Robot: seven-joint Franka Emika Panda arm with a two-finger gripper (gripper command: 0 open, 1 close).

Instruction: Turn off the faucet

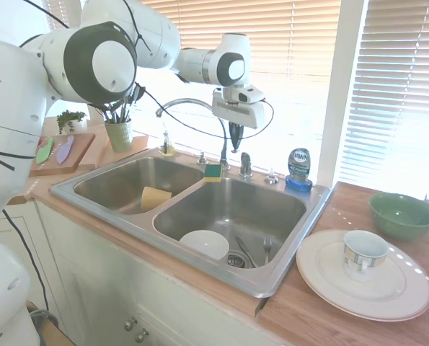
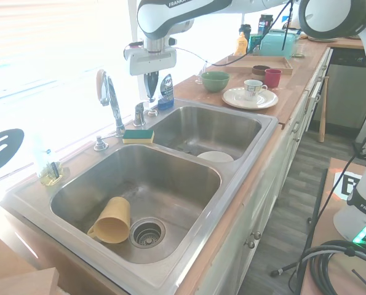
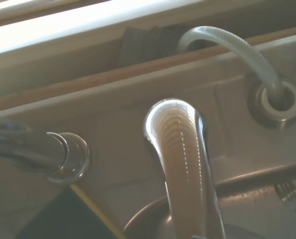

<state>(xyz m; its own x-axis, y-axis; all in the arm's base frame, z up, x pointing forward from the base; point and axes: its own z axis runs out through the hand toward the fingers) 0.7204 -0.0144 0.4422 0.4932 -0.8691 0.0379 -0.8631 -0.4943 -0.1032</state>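
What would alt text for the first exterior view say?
A white robot arm's gripper hangs just above the short chrome lever handle behind a steel double sink, beside the arched faucet and a blue dish soap bottle.

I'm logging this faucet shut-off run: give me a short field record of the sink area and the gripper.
faucet: thin chrome gooseneck spout arching over the double steel sink
handle: short chrome lever behind the divider
gripper: white two-finger gripper just above the lever, apart from it, fingers close together
sponge: yellow-green sponge on the divider
soap: blue dish soap bottle at the back rim
basins: yellow cup in one, white bowl in the other
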